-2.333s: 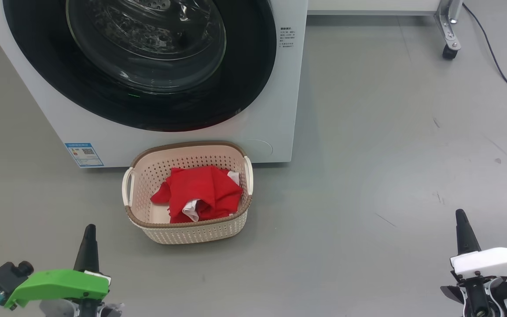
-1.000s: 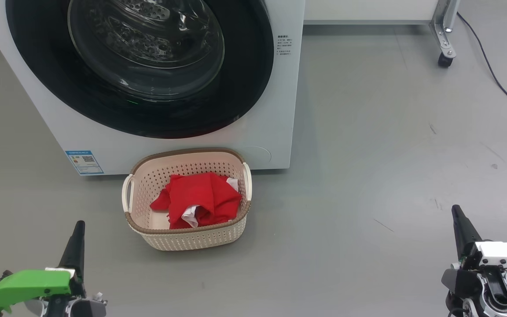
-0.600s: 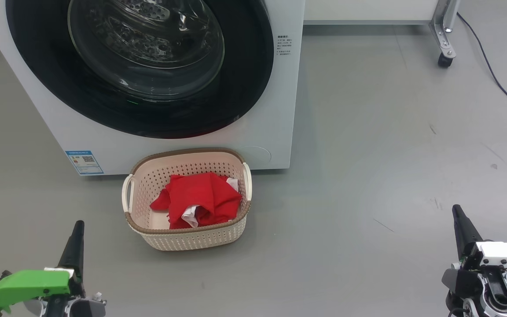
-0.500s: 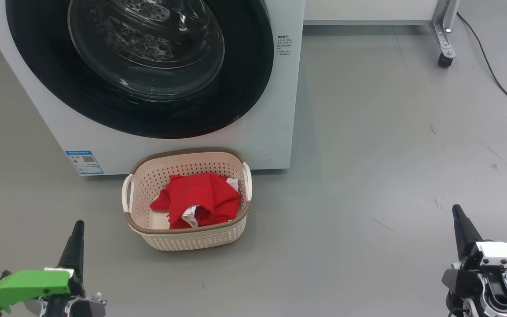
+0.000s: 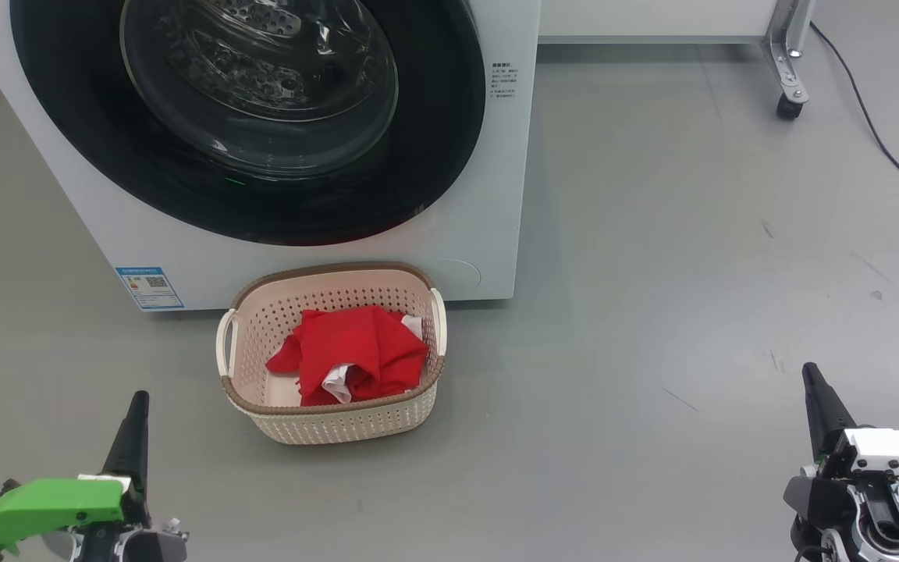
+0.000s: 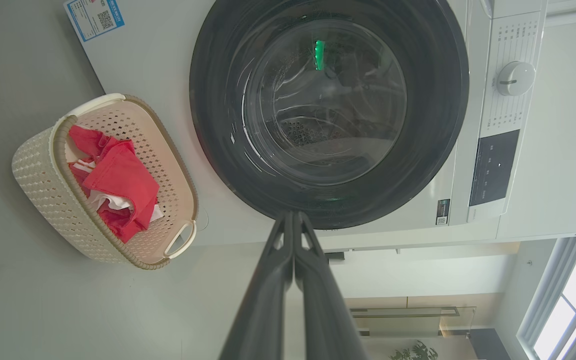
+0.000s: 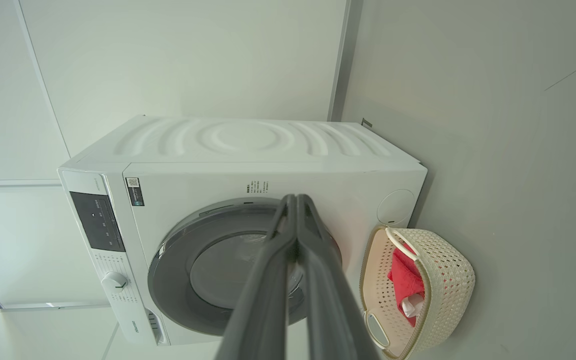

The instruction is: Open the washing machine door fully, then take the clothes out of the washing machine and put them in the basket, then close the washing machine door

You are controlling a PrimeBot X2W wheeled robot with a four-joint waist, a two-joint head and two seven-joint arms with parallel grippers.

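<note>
The white washing machine (image 5: 496, 195) stands ahead with its black-rimmed round door (image 5: 434, 140) shut flat against the front; through the glass the steel drum shows. On the floor right before it sits the cream basket (image 5: 340, 425) holding the red clothes (image 5: 356, 351). My left gripper (image 5: 137, 402) rests low at the left, shut and empty, well back from the basket. My right gripper (image 5: 811, 373) rests low at the right, shut and empty. In the wrist views the door (image 6: 208, 75) (image 7: 168, 270), the basket (image 6: 38, 175) (image 7: 448, 270) and the clothes (image 6: 118, 175) (image 7: 405, 280) show sideways beyond the closed fingers (image 6: 273, 280) (image 7: 268, 280).
Grey floor lies open to the right of the machine. A metal frame leg on a castor (image 5: 789, 105) and a dark cable (image 5: 886, 148) sit at the far right. A blue sticker (image 5: 149, 287) marks the machine's lower left front.
Since the oldest frame the head view has shifted a little and both grippers have risen slightly. Over the last second nothing has moved.
</note>
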